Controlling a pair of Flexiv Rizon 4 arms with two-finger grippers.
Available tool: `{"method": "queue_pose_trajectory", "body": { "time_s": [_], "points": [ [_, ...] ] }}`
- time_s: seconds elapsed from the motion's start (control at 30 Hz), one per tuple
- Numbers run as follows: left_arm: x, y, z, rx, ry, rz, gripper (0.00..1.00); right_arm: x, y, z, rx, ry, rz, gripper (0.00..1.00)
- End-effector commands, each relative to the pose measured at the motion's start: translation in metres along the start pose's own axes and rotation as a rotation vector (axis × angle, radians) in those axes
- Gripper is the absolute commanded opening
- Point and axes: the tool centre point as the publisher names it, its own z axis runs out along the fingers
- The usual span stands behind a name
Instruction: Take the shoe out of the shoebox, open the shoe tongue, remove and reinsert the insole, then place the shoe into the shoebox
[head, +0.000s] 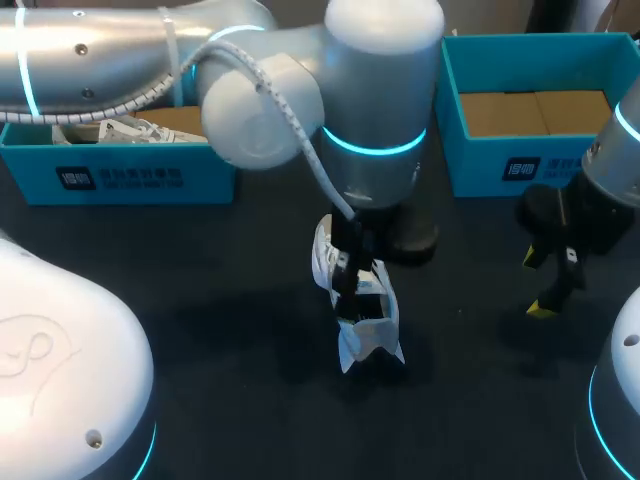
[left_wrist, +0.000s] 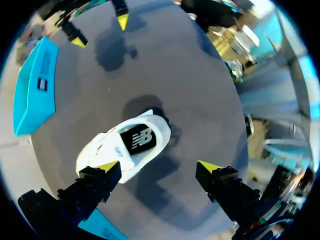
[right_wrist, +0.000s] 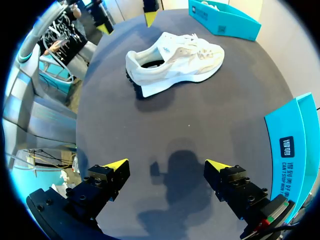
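A white shoe stands upright on the dark table, in the middle. My left arm comes across from the left, and its gripper hangs right over the shoe, largely hidden under the wrist. In the left wrist view the shoe shows its top below the open gripper, close to one finger, with no finger touching it. My right gripper stands open over bare table to the right. In the right wrist view the shoe lies well ahead of that gripper.
A blue shoebox at the back left holds another white shoe. A second blue shoebox with brown card inside stands at the back right, just behind my right gripper. A strip of bare table separates shoe and right gripper.
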Motion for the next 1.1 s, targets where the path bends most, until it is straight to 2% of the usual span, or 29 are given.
{"method": "queue_pose_trajectory", "body": {
  "time_s": [0.03, 0.6, 1.1],
  "points": [
    [0.008, -0.005, 0.012, 0.056, -0.011, -0.259, 1.0, 0.001, 0.0, 0.0, 0.001, -0.003, 0.0, 1.0],
    [0.018, -0.031, 0.053, 0.048, -0.055, -0.382, 1.0, 0.001, 0.0, 0.0, 0.001, -0.003, 0.0, 1.0],
    [0.012, -0.04, 0.09, 0.041, -0.065, -0.443, 1.0, 0.001, 0.0, 0.0, 0.001, -0.003, 0.0, 1.0]
  ]
}}
